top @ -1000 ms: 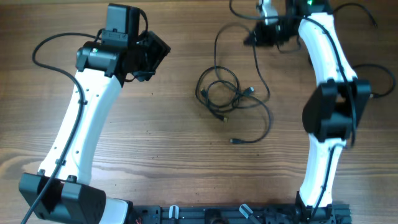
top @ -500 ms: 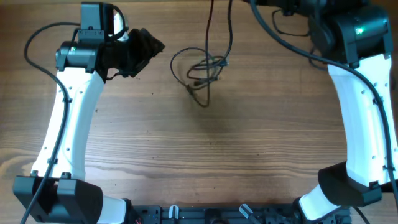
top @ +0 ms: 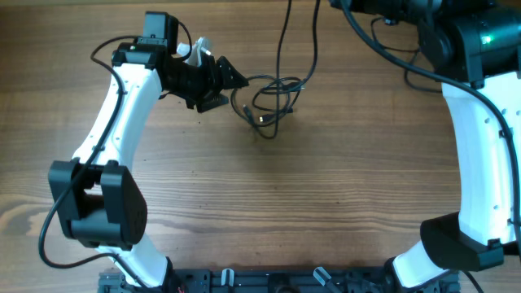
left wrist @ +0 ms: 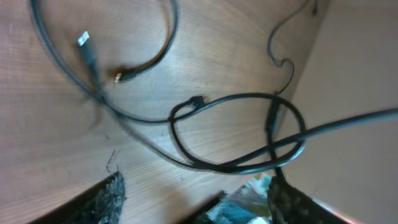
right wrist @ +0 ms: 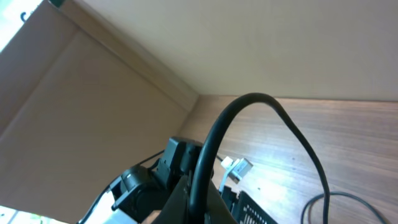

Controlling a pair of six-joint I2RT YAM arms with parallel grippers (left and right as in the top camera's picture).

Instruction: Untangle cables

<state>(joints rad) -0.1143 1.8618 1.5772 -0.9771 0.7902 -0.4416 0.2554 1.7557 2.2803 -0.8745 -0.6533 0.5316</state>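
Note:
The cables (top: pixel 269 102) lie as a small tangle of thin black loops at the back middle of the wooden table. Two strands (top: pixel 285 28) rise from it to the top edge of the overhead view. My left gripper (top: pixel 230 84) is open just left of the tangle. In the left wrist view its fingers (left wrist: pixel 194 186) spread wide, with the loops (left wrist: pixel 236 165) and small plug ends just ahead. My right gripper (right wrist: pixel 196 193) is shut on one black cable (right wrist: pixel 249 102) and holds it raised above the table; it is outside the overhead view.
The right arm (top: pixel 480 122) runs along the right side, with thicker arm wires (top: pixel 374 45) near the back. A black rail (top: pixel 277 281) lines the front edge. The table's back edge meets a beige wall (left wrist: pixel 360 74).
My left arm has swung right, and its gripper now sits beside the tangle. The tangle has shifted slightly left. The right arm still holds the strands raised.

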